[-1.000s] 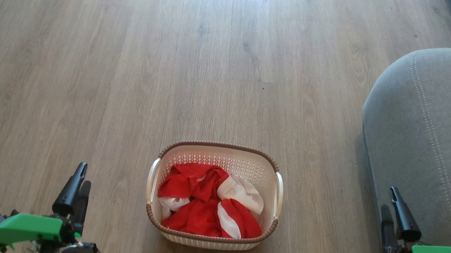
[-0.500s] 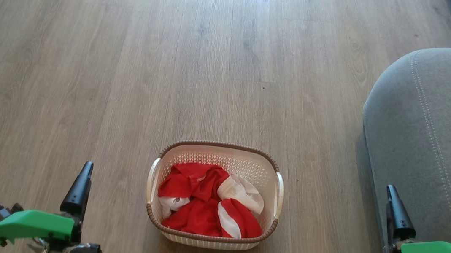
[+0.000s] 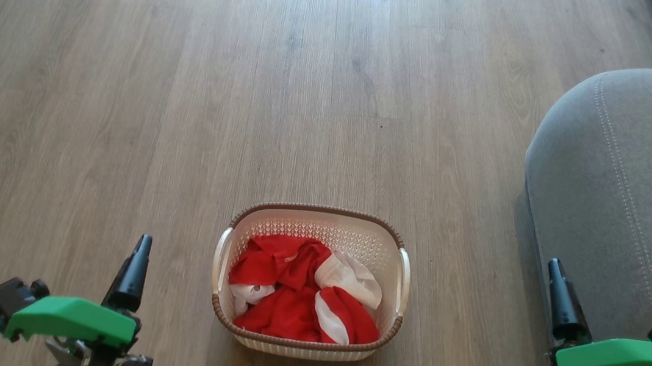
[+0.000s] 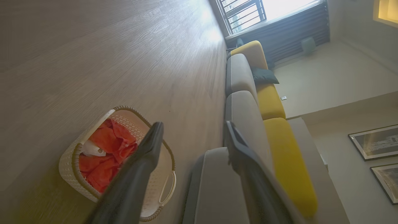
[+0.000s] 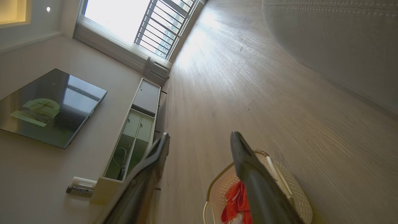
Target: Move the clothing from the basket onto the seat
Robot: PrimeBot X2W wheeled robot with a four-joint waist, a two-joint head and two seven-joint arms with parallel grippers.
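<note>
The cream basket (image 3: pixel 402 241) stands on the wood floor at the bottom middle of the head view, with the red and white clothing (image 3: pixel 288 301) crumpled inside it. The grey seat (image 3: pixel 625 192) rises at the right, its rounded corner toward the basket. My left gripper (image 3: pixel 141 245) hovers left of the basket and my right gripper (image 3: pixel 555 270) right of it, beside the seat's edge. In the left wrist view the left gripper (image 4: pixel 192 126) is open, with the basket (image 4: pixel 70 158), the clothing (image 4: pixel 105 146) and the seat (image 4: pixel 214 186) beyond it. The right gripper (image 5: pixel 199 135) is open to the right of the basket (image 5: pixel 292 189) and clothing (image 5: pixel 236 199).
Bare wood floor (image 3: pixel 252 76) stretches ahead and to the left. A long sofa with yellow cushions (image 4: pixel 275 99) and a dark pillow (image 4: pixel 264 76) runs toward a window. A low cabinet (image 5: pixel 136 124) and a dark screen (image 5: pixel 46 105) stand along the opposite wall.
My left gripper has shifted right toward the basket, and my right gripper has shifted left and a little farther out. Both wrists have rolled. Basket and clothing have not moved.
</note>
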